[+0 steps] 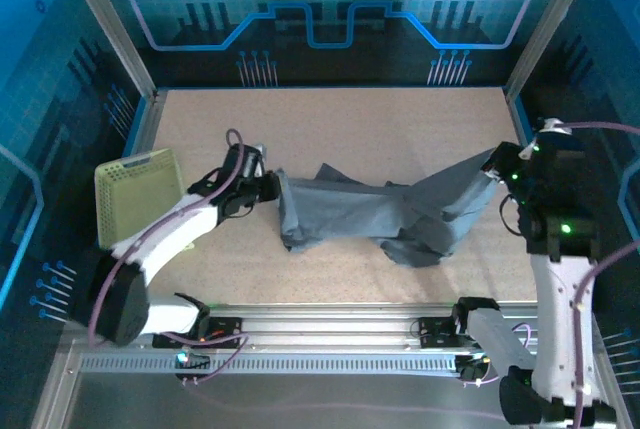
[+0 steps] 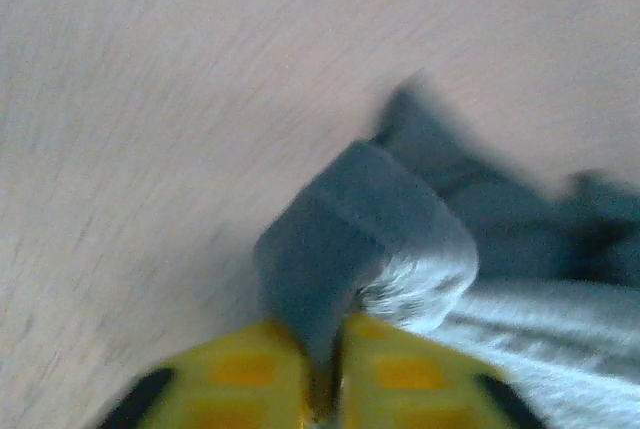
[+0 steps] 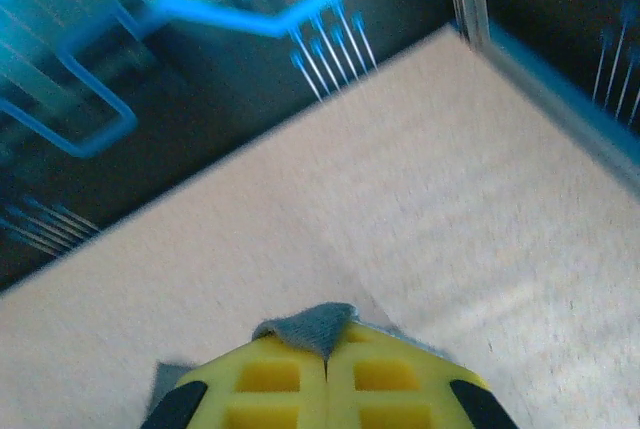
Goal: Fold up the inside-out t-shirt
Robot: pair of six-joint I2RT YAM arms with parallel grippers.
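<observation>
Speckled beige tabletop (image 1: 350,119) runs out to the blue-lit panels at the back, and across its middle the inside-out t-shirt (image 1: 370,214) lies strung between my two hands as a long, rumpled band. At its one end the left gripper (image 1: 268,189) sits well above the table. In its wrist view the yellow fingers (image 2: 400,369) stand nearly together with a hemmed fold of grey cloth running down into the narrow gap, so I read it as pinching that edge, with the rest of the shirt trailing off ahead of it and to its right. At the other end the right gripper (image 1: 497,164) is raised off the surface, drawing a strip of cloth up at a slant. Its wrist view shows the jaws closed tight with a small tip of grey fabric poking out just beyond the fingertips and bare table beyond that. Behind the left hand, on its outer side and well apart from the shirt, rests a pale mesh basket (image 1: 140,194). By my judgement the job is at an early stage: both ends are held, but the body is twisted and bunched, thickest nearer the right hand, with no clean fold anywhere. Spreading it flat and making every fold remain to be done.
</observation>
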